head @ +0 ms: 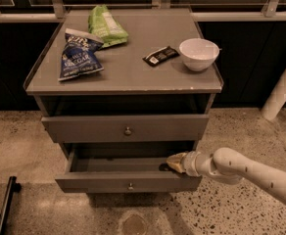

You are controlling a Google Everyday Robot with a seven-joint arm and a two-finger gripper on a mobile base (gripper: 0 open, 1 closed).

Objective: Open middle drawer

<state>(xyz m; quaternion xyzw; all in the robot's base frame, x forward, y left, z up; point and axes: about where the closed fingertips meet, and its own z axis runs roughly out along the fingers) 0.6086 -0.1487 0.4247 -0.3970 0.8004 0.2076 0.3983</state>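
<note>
we are taking the pulled-out drawer point(94, 182), the lower of the 2 fronts showing, as the middle drawer. it is sitting well out of the cabinet point(133, 77), low and near us. the gripper point(175, 162) is resting at the right end of the drawer's top lip, reaching in from the right. it is shut, but we cannot tell whether it is gripping anything.

we are judging the drawer to be a stiff, fairly light box riding on slides, so a steady straight pull toward us should be enough. the smooth front is offering only the small knob point(130, 185) at centre and the top lip. pulling from the right end is risking a skew, so the knob is looking like the truer hold.

the floor point(221, 214) near the front is leaving room for more travel. the upper drawer point(84, 128) is overhanging the far part, limiting any reach from above.
</note>
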